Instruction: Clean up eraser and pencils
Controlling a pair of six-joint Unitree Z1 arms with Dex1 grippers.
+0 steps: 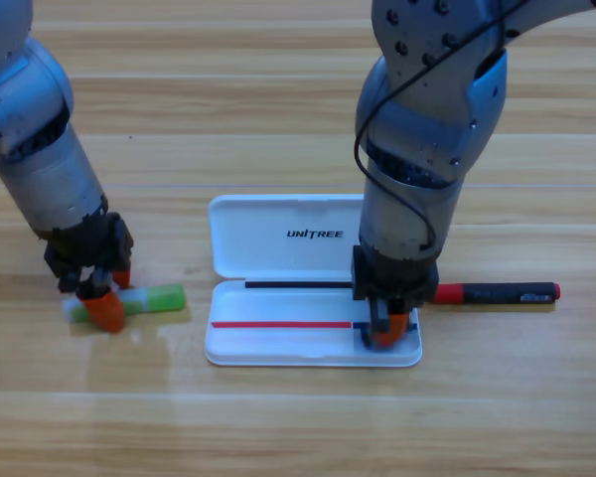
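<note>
Both arms at work: left tool (101,298) down on the green pencil (151,299), right tool (385,328) down inside the white case (278,238).

Left tool's orange jaws straddle the green pencil lying on the bench (298,427), left of the case; seemingly pinching it, lift pending. Right tool in the tray's right end; spread or pressed together, cannot tell. Judged: placing the eraser, which is hidden under it. Red pencil (497,293) lies right of the case, its left end behind the right arm. Next: carry green pencil over the tray.
</note>
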